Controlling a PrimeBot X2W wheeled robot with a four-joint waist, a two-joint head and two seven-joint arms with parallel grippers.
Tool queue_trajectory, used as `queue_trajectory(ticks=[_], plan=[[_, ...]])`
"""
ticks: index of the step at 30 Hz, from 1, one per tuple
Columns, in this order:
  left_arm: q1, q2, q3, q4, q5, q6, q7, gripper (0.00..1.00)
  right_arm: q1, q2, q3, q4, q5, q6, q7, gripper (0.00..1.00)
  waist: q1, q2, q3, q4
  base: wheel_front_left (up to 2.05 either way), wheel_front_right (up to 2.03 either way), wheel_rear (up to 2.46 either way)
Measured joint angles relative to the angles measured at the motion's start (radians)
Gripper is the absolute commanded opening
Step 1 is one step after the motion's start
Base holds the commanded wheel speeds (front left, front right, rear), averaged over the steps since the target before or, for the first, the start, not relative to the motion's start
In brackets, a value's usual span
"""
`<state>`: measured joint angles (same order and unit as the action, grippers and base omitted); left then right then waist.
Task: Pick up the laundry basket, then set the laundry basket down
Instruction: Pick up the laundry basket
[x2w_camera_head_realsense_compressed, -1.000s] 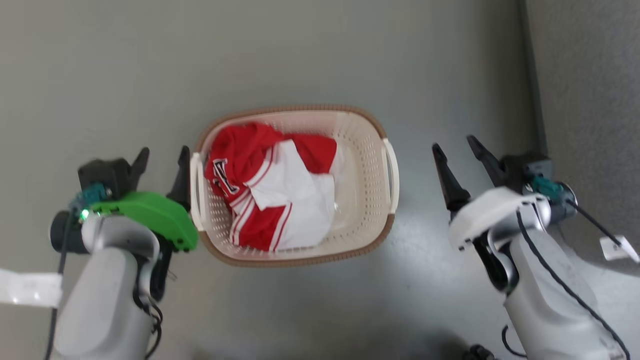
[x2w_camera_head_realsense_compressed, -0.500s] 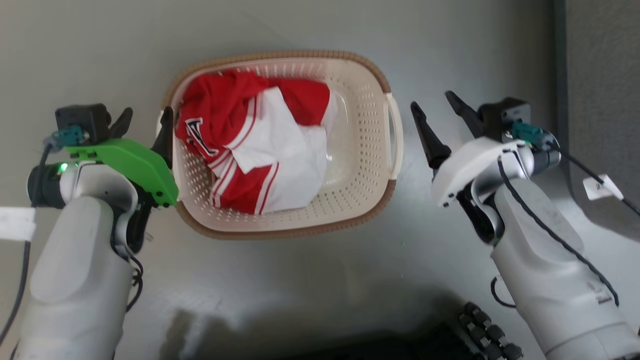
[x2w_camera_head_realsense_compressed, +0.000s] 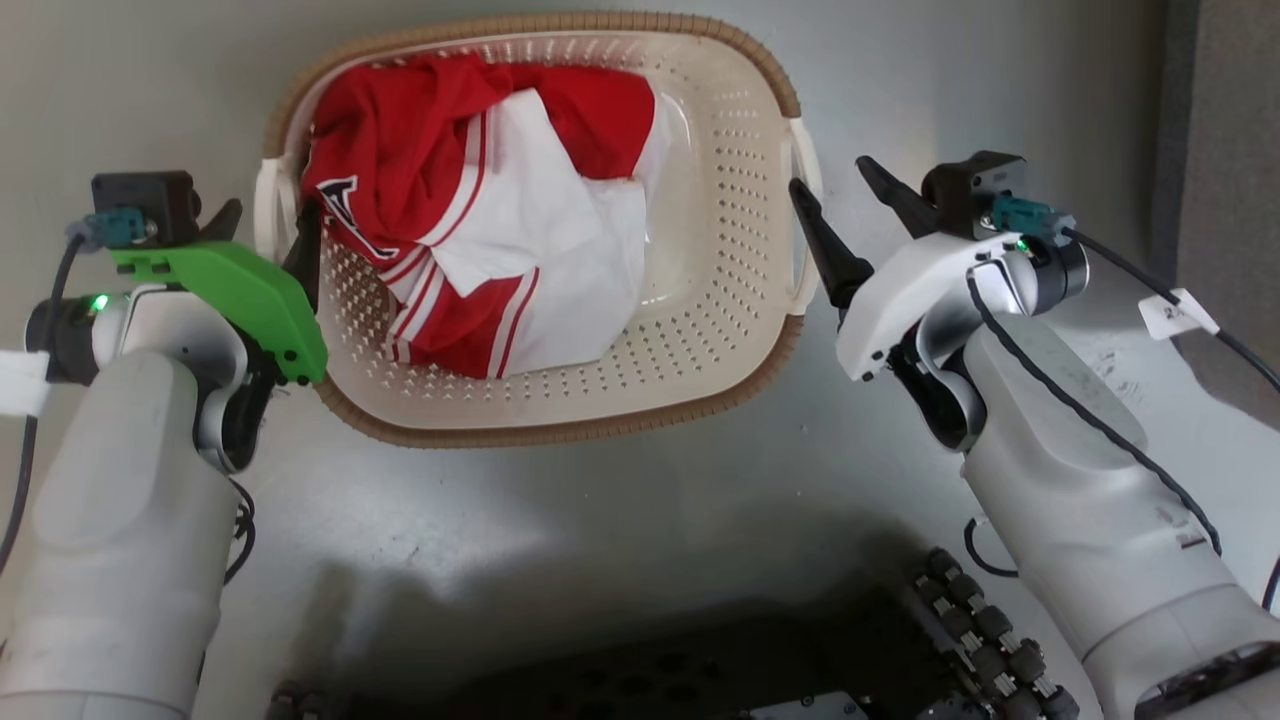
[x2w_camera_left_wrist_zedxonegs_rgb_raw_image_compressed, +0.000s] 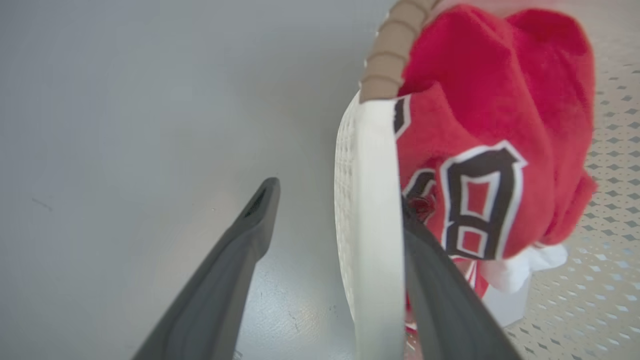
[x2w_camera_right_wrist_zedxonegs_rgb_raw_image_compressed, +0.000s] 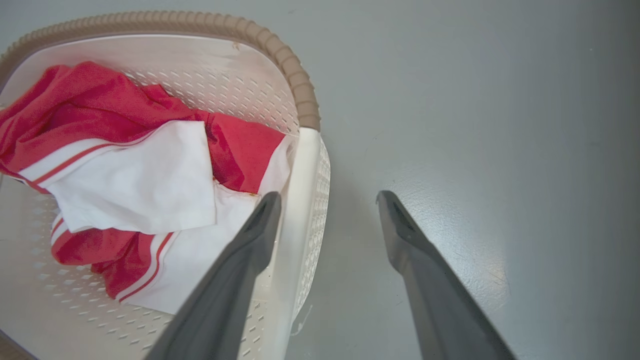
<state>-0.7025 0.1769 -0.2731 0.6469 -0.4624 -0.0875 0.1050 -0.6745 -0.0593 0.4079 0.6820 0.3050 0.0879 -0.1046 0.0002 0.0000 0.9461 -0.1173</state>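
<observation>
Head view has the laundry basket (x2w_camera_head_realsense_compressed: 700, 330) sitting on the floor (x2w_camera_head_realsense_compressed: 600, 520) between my arms. My left gripper (x2w_camera_head_realsense_compressed: 265, 225) and right gripper (x2w_camera_head_realsense_compressed: 830, 175) each have jaws spread astride a white handle (x2w_camera_left_wrist_zedxonegs_rgb_raw_image_compressed: 370, 225), one finger inside the rim, ready to clamp for lifting.

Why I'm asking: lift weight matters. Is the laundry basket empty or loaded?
Partly loaded. The laundry basket holds a crumpled red-and-white garment over its left and middle; the perforated bottom on its right side is bare.

Smooth grey floor (x2w_camera_head_realsense_compressed: 620, 500), soft glare patches, faint scuffs, dark shadow (x2w_camera_head_realsense_compressed: 450, 620) along the near edge, darker speckled grey strip (x2w_camera_head_realsense_compressed: 1225, 120) at right.
</observation>
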Motion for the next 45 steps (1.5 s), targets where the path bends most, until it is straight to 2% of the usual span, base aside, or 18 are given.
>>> queue_trajectory(ticks=[13, 14, 15, 16, 17, 18, 19, 23, 36, 45], plan=[[-0.101, -0.013, -0.013, 0.133, -0.018, -0.027, -0.011, 1.00, -0.095, -0.001, 0.091, 0.104, 0.071, 0.000, 0.000, 1.00, -0.0001, 0.0000, 0.050, 0.010, 0.00, 0.00, 0.00], [-0.107, -0.017, -0.011, 0.144, -0.020, -0.027, -0.011, 0.92, -0.102, -0.002, 0.096, 0.109, 0.077, 0.000, 0.000, 1.00, -0.0002, 0.0000, 0.051, 0.011, 0.00, 0.00, 0.00], [-0.114, -0.021, -0.010, 0.154, -0.025, -0.028, -0.013, 0.40, -0.107, -0.002, 0.102, 0.114, 0.078, 0.000, 0.000, 1.00, -0.0002, 0.0000, 0.051, 0.012, 0.00, 0.00, 0.00], [-0.118, -0.025, -0.009, 0.160, -0.028, -0.030, -0.013, 0.00, -0.113, -0.001, 0.108, 0.119, 0.081, 0.000, 0.000, 1.00, -0.0002, 0.0000, 0.052, 0.013, 0.00, 0.00, 0.00], [-0.121, -0.028, -0.010, 0.167, -0.029, -0.036, -0.013, 0.00, -0.119, -0.001, 0.114, 0.127, 0.088, 0.000, 0.000, 1.00, -0.0002, 0.0000, 0.053, 0.014, 0.00, 0.00, 0.00], [-0.126, -0.031, -0.012, 0.174, -0.029, -0.037, -0.013, 0.00, -0.123, -0.001, 0.119, 0.130, 0.098, 0.002, 0.000, 0.46, -0.0002, 0.0000, 0.054, 0.015, 0.00, 0.00, 0.00], [-0.131, -0.041, -0.016, 0.176, -0.029, -0.040, -0.015, 0.00, -0.127, 0.002, 0.123, 0.133, 0.103, 0.008, 0.000, 0.00, -0.0003, 0.0000, 0.055, 0.016, 0.00, 0.00, 0.00], [-0.152, -0.058, -0.018, 0.191, -0.038, -0.044, -0.023, 0.00, -0.144, 0.014, 0.134, 0.159, 0.134, -0.002, 0.010, 0.00, -0.0003, 0.0000, 0.057, 0.021, 0.00, 0.00, 0.00], [-0.185, -0.077, -0.037, 0.266, -0.071, -0.053, -0.059, 0.00, -0.181, 0.008, 0.163, 0.219, 0.182, -0.001, 0.002, 0.00, -0.0003, 0.0000, 0.050, 0.031, 0.00, 0.00, 0.00], [-0.197, -0.113, -0.072, 0.344, -0.099, -0.053, -0.031, 0.00, -0.194, 0.010, 0.179, 0.285, 0.191, 0.000, 0.000, 0.00, -0.0002, 0.0000, 0.014, 0.035, 0.00, 0.00, 0.00]])
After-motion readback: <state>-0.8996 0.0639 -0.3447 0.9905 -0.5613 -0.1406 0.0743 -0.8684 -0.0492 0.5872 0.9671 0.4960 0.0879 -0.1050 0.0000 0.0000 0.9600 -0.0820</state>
